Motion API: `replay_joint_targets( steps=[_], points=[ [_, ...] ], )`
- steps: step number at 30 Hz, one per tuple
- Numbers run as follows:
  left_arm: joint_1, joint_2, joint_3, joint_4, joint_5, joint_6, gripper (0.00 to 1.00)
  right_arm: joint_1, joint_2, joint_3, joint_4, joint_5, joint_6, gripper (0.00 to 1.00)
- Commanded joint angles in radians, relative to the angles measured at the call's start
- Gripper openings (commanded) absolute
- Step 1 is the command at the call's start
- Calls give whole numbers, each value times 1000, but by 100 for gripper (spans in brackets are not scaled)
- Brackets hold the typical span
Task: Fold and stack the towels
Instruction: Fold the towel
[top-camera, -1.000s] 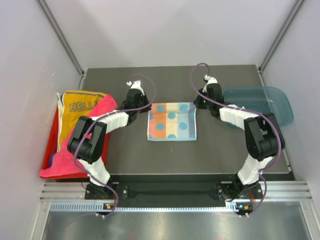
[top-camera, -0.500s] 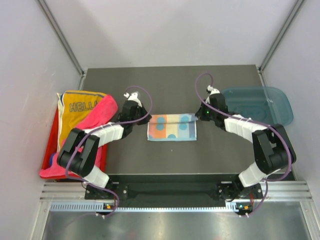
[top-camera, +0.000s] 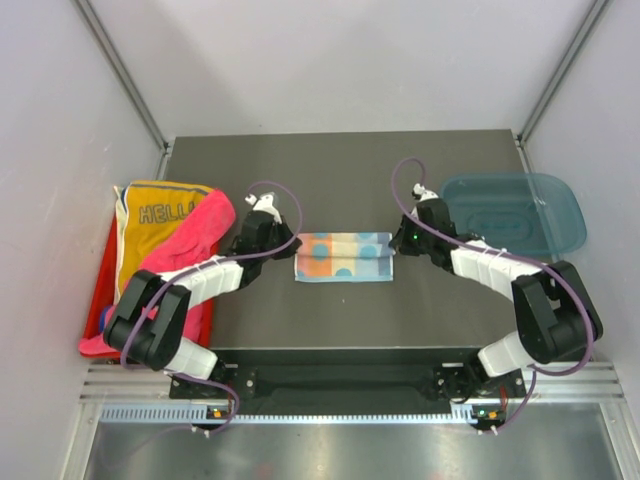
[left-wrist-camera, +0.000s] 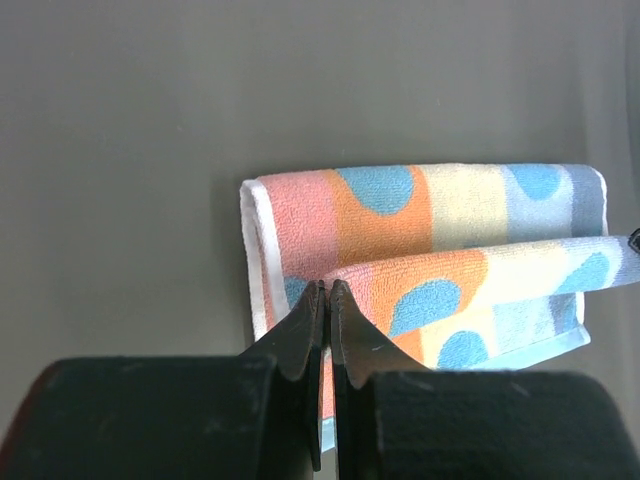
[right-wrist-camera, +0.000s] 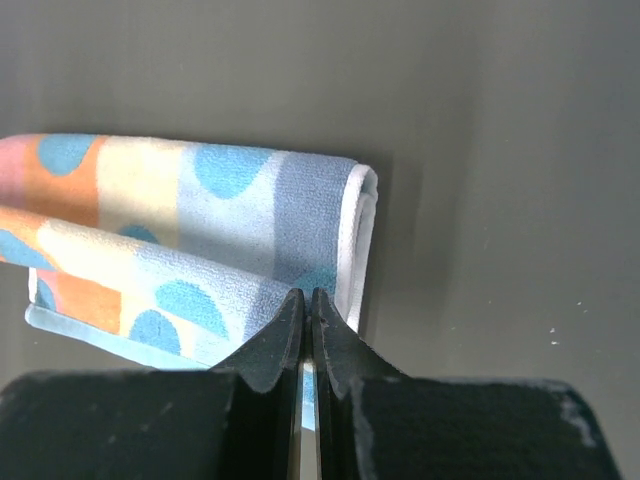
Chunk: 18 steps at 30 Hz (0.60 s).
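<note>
Dotted towel (top-camera: 344, 257) sat mid-table (top-camera: 450, 310), half-folded. The left gripper (left-wrist-camera: 326, 292) and right gripper (right-wrist-camera: 306, 298) were each pinched tight on a corner of its lifted top layer. The yellow HELLO towel (top-camera: 160, 214) and pink towel (top-camera: 196, 236) lay unfolded on the red tray (top-camera: 97, 318), so most of the job looked undone, nothing stacked.

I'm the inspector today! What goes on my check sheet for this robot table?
Surface: dark table, flat.
Job's things: dotted towel mid-table, doubled over; yellow towel and pink towel heaped unfolded on the tray.
Clutter: tray, red, at the left; bin, teal, at the right.
Grippers: left tool and right tool both shut, each pinching a corner of the dotted towel's top layer.
Cables: purple cables loop clear of the dotted towel.
Surroundings: grey walls on three sides.
</note>
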Motion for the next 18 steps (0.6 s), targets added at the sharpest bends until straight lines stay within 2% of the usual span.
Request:
replay_joint_targets(
  steps=[1,18],
  points=[
    [-2,-40,-21,4,-36,-4,0,22,-39,-9,-7,47,12,0],
    [-25,-38,-81,17,-23,-16,0,31,-37,-14,-87,81,27,0]
  ],
)
